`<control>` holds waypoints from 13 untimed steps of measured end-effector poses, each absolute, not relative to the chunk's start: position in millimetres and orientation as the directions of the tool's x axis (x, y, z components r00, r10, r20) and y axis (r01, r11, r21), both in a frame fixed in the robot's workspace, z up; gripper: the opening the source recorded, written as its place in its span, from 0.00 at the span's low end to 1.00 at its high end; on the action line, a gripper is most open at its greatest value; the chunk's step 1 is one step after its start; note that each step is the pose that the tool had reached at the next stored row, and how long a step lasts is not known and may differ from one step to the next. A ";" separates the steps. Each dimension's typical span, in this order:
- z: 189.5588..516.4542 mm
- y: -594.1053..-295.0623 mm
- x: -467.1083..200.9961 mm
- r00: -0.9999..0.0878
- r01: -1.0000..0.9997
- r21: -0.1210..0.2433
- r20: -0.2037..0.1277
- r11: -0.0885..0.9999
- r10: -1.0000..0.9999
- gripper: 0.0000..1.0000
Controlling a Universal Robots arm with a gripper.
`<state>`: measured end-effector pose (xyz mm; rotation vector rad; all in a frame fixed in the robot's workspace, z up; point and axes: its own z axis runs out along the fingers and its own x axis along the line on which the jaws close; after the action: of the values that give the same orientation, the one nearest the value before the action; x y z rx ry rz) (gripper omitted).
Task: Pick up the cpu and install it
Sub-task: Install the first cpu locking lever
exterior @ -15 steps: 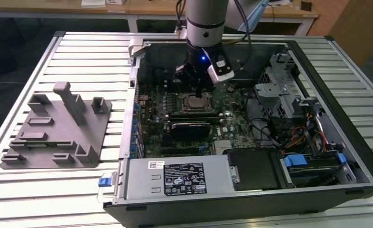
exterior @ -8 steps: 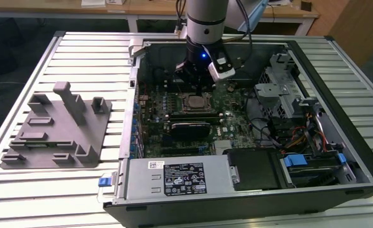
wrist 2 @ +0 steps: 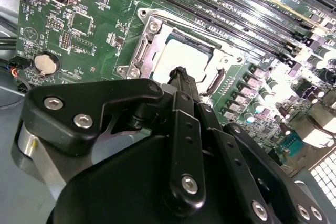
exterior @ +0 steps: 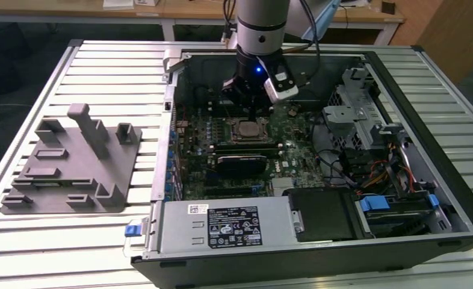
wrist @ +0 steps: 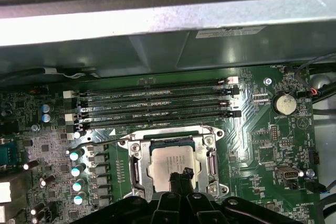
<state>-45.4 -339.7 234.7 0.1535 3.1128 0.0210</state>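
Cpu (wrist: 167, 162): lies flat in the motherboard socket (wrist: 137, 167) with its silvery top plate up, seen in both wrist views; the socket's metal frame surrounds it.
Gripper (wrist: 181, 176): hangs directly over the cpu inside the open computer case (exterior: 429, 84), pointing down at the board.
Fingers (wrist: 175, 179): clenched together, with nothing between the tips, which sit at the edge of the cpu's top plate; I cannot tell whether they touch the plate.
Motherboard (wrist: 273, 145): green, lying flat in the case; the memory slots (wrist: 152, 106) run just beside the socket, and a coin battery (wrist: 286, 102) sits well apart from it.
Holder block (exterior: 68, 162): grey, with upright posts, standing on the tabletop (exterior: 108, 66) on the exterior view's left of the case, well apart from the gripper.
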 end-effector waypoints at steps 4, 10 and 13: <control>234.9 -339.7 -46.6 -0.995 0.098 0.015 -0.024 0.995 0.098 0.11; 234.8 -339.7 -63.2 -0.995 0.098 0.015 -0.024 0.995 0.099 0.11; 234.8 -339.7 -72.7 -0.995 0.098 0.015 -0.024 0.995 0.098 0.11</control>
<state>-72.7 -339.7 234.8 0.1534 3.1128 0.0208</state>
